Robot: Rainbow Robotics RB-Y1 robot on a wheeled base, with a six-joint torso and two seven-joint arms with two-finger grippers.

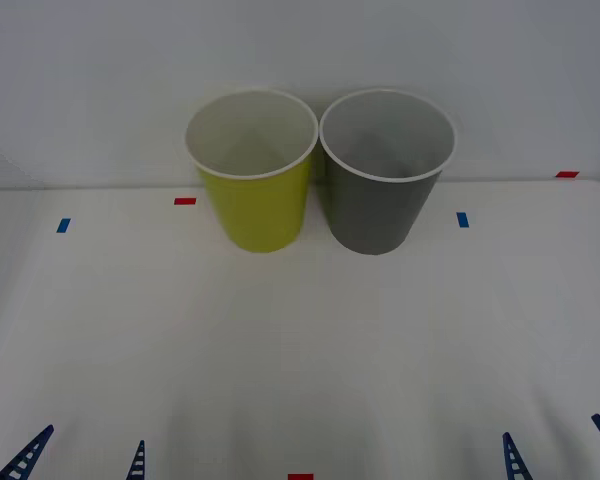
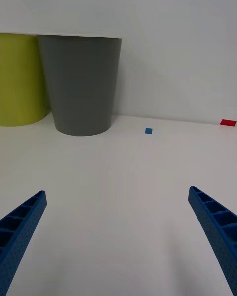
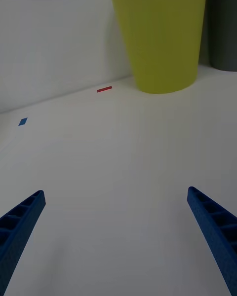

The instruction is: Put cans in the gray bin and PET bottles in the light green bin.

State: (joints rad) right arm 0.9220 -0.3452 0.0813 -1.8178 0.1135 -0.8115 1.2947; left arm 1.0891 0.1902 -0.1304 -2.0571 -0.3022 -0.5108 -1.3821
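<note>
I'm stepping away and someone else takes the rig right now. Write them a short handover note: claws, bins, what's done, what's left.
Left claw: open, empty, low at the near left edge of the table.
Right claw: open, empty, low at the near right edge.
Light green bin and gray bin stand upright side by side at the far edge, green on the robot's left, rims about touching.
Done: nothing that can be confirmed; what can be seen of both bins' insides looks empty.
Left: no can or bottle lies on the table, so wait for items, then sort cans to gray, PET bottles to green.
</note>
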